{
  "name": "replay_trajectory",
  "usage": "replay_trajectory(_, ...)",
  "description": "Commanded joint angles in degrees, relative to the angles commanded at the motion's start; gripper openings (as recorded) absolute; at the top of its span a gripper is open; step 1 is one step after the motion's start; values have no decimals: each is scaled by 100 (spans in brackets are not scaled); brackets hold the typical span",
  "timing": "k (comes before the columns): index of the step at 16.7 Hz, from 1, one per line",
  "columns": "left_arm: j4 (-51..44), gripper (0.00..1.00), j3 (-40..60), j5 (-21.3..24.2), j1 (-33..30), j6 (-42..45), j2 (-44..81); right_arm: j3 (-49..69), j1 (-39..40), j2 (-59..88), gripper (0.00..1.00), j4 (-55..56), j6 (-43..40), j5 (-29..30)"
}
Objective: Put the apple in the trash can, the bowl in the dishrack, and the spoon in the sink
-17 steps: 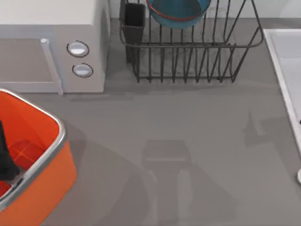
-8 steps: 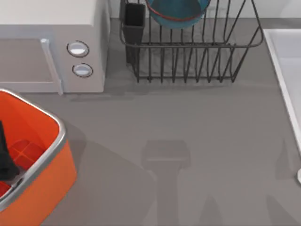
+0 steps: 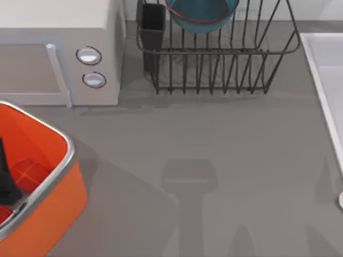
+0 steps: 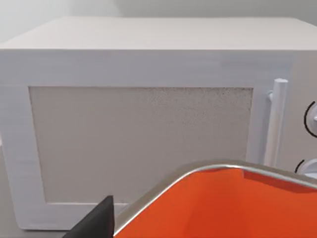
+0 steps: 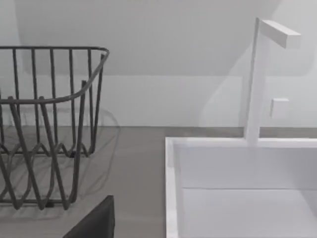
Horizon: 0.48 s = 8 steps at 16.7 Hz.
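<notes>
Glazed bowl (image 3: 202,15) among wire prongs

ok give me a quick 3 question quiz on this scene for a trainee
1. True or false: the bowl sits in the dishrack.
2. What stands directly beside the dishrack's utensil cup on the top view's left? A) sink B) microwave C) trash can
3. Fill in: the dark left arm reaches into the orange ____.

Key: 1 true; 2 B, the microwave; 3 trash can.
</notes>
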<state>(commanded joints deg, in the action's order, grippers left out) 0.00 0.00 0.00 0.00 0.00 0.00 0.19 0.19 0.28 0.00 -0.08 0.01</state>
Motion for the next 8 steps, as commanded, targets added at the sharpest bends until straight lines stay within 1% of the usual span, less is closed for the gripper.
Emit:
replay_trajectory(2, 0, 100, 0, 0, 0, 0, 0, 161, -40, 189, 100, -189, -188, -5)
replay_trajectory(4, 0, 100, 0, 0, 0, 0, 0, 498, -133, 621, 100, -613, -595, -8)
replay_trajectory(8, 0, 100, 0, 0, 0, 0, 0, 1492, -432, 2211, 100, -1994, -1863, 7)
